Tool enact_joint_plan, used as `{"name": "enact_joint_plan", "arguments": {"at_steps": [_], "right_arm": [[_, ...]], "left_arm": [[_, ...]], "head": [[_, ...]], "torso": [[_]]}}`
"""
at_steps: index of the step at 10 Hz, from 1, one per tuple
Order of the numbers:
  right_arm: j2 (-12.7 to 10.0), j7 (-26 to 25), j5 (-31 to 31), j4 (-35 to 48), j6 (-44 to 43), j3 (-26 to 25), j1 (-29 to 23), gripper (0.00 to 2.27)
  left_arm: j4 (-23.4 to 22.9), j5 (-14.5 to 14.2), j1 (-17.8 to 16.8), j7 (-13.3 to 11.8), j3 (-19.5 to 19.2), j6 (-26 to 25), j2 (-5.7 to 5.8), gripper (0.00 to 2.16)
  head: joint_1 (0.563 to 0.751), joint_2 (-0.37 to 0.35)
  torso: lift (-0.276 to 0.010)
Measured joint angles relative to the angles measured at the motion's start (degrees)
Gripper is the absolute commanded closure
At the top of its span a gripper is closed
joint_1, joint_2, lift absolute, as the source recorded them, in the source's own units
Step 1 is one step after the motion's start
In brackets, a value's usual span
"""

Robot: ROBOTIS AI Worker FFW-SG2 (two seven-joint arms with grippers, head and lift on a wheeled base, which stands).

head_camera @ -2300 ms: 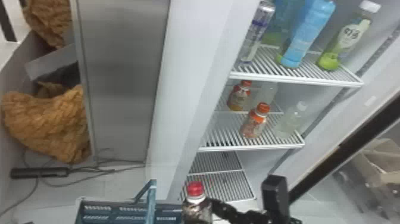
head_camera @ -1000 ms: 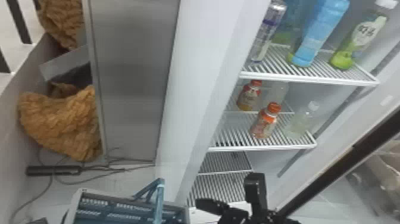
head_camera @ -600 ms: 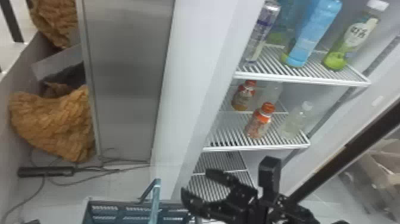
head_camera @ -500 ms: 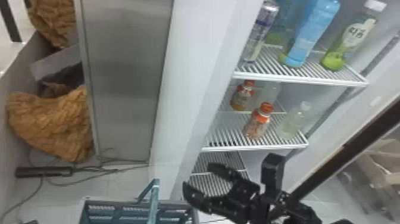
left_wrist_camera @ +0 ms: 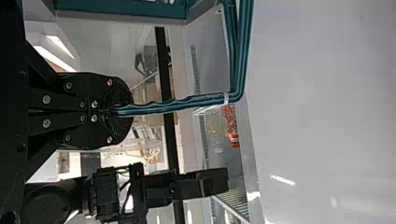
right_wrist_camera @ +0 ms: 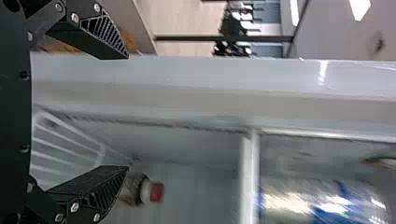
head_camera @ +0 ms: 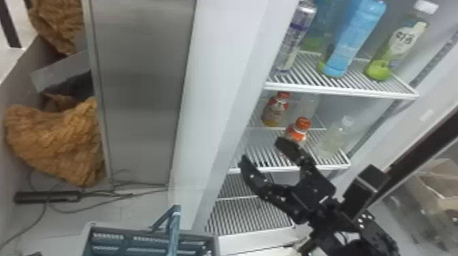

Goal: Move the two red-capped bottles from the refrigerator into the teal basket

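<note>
Left wrist view: basket handle (left_wrist_camera: 201,101) is pinched by left gripper (left_wrist_camera: 122,111) jaws. Head view: right gripper (head_camera: 264,149) jaws are spread.

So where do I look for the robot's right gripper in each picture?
Head view: right gripper, right of centre, before the white wire shelves.
Left wrist view: farther off, beyond the left gripper and near those shelves.
Right wrist view: nearest the camera, open.
Shared landmark: the white wire shelves.
</note>
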State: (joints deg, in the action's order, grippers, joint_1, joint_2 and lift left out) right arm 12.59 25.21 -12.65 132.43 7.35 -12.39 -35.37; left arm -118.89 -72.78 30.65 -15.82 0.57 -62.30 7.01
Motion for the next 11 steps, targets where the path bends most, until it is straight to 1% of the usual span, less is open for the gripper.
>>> {"name": "enact_joint_plan", "arguments": {"at_steps": [2, 5, 6, 8, 11], "right_arm": [[-1.40, -5.89, 1.83, 0.16, -5.55, -0.43, -1.26, 0.19], [-3.66, -13.42, 2.99, -2.64, -9.77, -0.40, -2.07, 0.19], [-4.14, -14.22, 3.52, -4.65, -10.59, -0.39, -1.46, 0.18], [-4.41, -14.23, 3.44, -9.98, -11.27, 0.11, 1.28, 0.18], [-3.85, -14.13, 3.41, -18.88, -12.54, 2.68, 7.20, 0.18]], "left_arm": [[0.00, 0.00, -0.09, 0.00, 0.08, 0.00, 0.01, 1.16], [0.00, -0.20, -0.14, -0.02, 0.24, 0.00, 0.02, 1.16], [0.00, -0.29, -0.15, -0.07, 0.31, 0.00, 0.02, 1.16], [0.00, -0.34, -0.24, -0.09, 0.44, 0.00, 0.03, 1.16], [0.00, -0.40, -0.16, -0.09, 0.46, 0.13, 0.03, 1.16]], "head": [[0.695, -0.350], [0.695, -0.350], [0.695, -0.350], [0.695, -0.350], [0.695, -0.350]], "torso": [[-0.224], [-0.224], [-0.224], [-0.224], [-0.224]]}}
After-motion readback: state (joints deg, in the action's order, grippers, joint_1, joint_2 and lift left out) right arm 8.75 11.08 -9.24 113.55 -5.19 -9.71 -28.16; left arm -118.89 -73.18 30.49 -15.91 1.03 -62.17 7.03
